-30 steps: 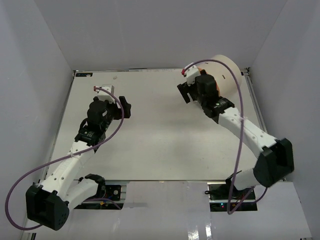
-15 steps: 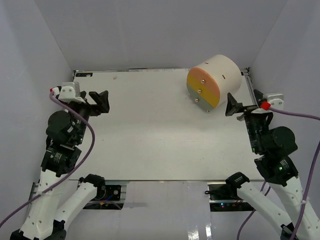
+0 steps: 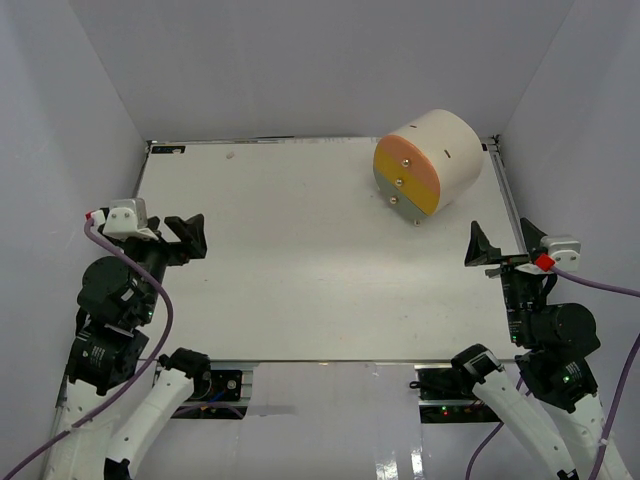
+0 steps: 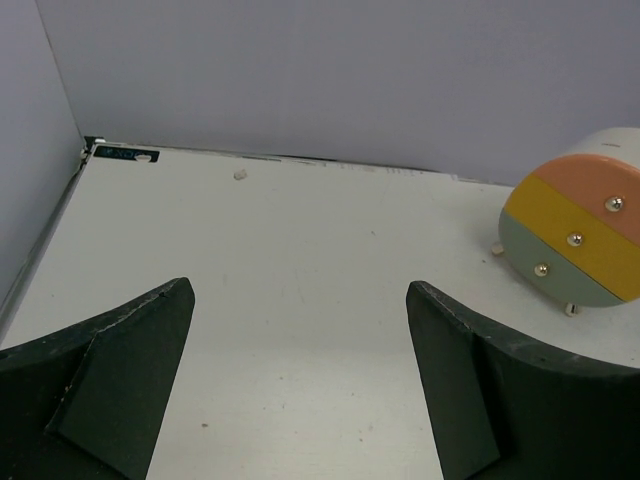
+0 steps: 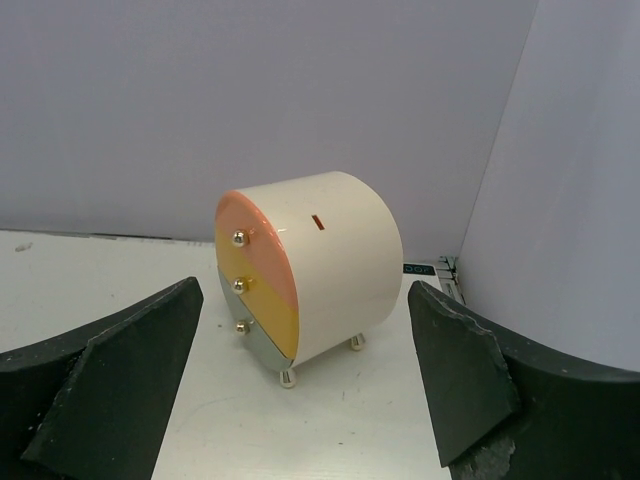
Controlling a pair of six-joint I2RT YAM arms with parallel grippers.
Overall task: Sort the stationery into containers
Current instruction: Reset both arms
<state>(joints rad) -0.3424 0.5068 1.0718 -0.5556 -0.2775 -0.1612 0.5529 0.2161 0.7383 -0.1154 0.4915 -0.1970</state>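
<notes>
The cream cylinder (image 3: 440, 150) stands at the far right of the table on small feet, with its orange, yellow and grey-olive drawers (image 3: 405, 181) all shut. It also shows in the left wrist view (image 4: 580, 232) and the right wrist view (image 5: 310, 265). No pens, markers or caps are in view. My left gripper (image 3: 183, 237) is open and empty, raised near the table's left edge. My right gripper (image 3: 503, 244) is open and empty, raised near the right edge, facing the cylinder from the near side.
White walls close in the table on the left, back and right. A small pale speck (image 4: 240, 175) lies near the far left of the table. A dark label (image 4: 133, 155) sits at the far left corner.
Both arms have pulled back from the middle and far table towards their own sides and the near edge. The right arm left the cylinder's face, which now shows shut drawers.
</notes>
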